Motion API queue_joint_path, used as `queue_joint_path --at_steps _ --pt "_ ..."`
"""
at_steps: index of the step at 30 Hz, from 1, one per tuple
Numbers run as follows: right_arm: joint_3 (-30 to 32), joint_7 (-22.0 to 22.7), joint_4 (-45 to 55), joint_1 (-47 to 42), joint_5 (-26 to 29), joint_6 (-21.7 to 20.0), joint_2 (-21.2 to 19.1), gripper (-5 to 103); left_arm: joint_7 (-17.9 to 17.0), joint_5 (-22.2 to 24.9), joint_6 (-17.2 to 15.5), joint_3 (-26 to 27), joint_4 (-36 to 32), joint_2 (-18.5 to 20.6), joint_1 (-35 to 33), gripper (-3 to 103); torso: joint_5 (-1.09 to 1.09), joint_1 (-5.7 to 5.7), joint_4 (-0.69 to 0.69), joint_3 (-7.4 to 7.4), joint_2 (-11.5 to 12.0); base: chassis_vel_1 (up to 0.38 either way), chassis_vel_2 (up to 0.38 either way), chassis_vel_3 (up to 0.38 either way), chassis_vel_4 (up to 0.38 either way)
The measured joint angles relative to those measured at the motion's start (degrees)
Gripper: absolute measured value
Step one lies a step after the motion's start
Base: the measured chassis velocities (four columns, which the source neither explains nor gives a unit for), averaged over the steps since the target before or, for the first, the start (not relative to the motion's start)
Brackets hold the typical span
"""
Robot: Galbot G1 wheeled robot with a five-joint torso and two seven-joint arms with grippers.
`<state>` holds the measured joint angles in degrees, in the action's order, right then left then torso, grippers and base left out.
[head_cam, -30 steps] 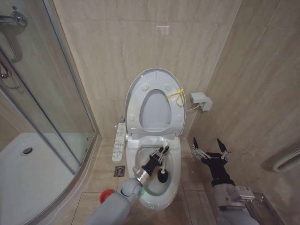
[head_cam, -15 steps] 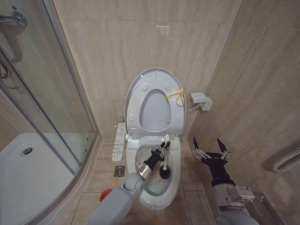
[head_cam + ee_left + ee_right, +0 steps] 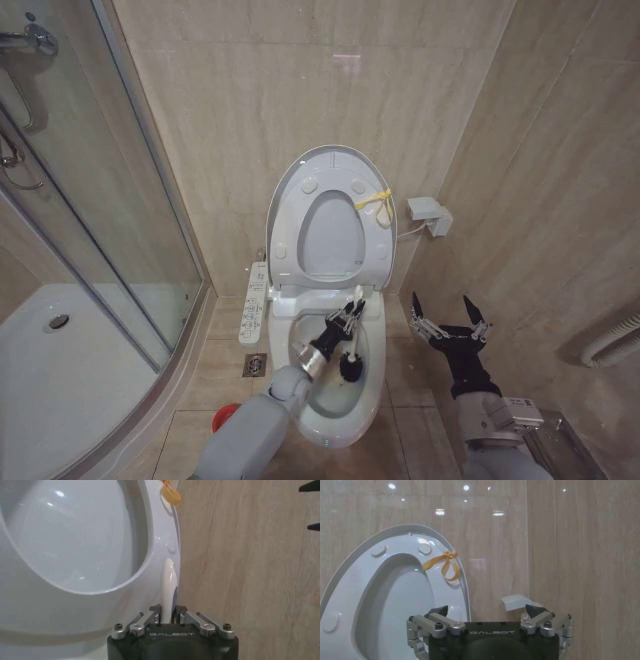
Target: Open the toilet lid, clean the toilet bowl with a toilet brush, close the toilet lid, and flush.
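Now the lid (image 3: 330,215) is up and the left gripper (image 3: 347,321) holds the brush (image 3: 351,366) in the bowl (image 3: 368,395), the right gripper (image 3: 449,311) wide open; closing and flushing are left.

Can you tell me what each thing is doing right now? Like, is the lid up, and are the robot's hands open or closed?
toilet lid: up, leaning against the wall.
toilet bowl: uncovered.
toilet brush: held, bristle head down in the bowl.
left gripper: shut on the brush handle.
right gripper: open, holding nothing, beside the bowl.
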<state>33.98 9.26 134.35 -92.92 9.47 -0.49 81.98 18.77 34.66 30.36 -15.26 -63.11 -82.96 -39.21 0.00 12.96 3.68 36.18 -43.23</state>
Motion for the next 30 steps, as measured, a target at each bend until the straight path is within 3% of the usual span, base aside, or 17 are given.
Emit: queue_joint_path --at_steps 6,14,22,30 --pt "0.0 0.0 0.0 0.0 0.0 0.0 0.0 100 2.2 0.1 1.4 0.0 5.3 -0.9 0.1 19 0.0 0.0 -0.03 0.0 0.0 0.0 0.0 0.0 0.0" --pt "0.0 0.0 0.0 0.0 0.0 0.0 0.0 100 1.6 0.9 0.4 0.0 2.0 -1.0 1.2 19 0.0 0.0 0.0 0.0 0.0 0.0 0.0 0.0 0.0" --pt "0.0 0.0 0.0 0.0 0.0 0.0 0.0 100 2.6 -1.0 1.4 -0.3 7.7 -1.4 0.2 19 -0.01 0.0 -0.03 0.0 0.0 0.0 0.0 0.0 0.0" --pt "0.0 0.0 0.0 0.0 0.0 0.0 0.0 100 2.6 -1.9 1.3 0.0 5.3 -1.4 0.9 19 0.0 0.0 0.0 0.0 0.0 0.0 0.0 0.0 0.0"
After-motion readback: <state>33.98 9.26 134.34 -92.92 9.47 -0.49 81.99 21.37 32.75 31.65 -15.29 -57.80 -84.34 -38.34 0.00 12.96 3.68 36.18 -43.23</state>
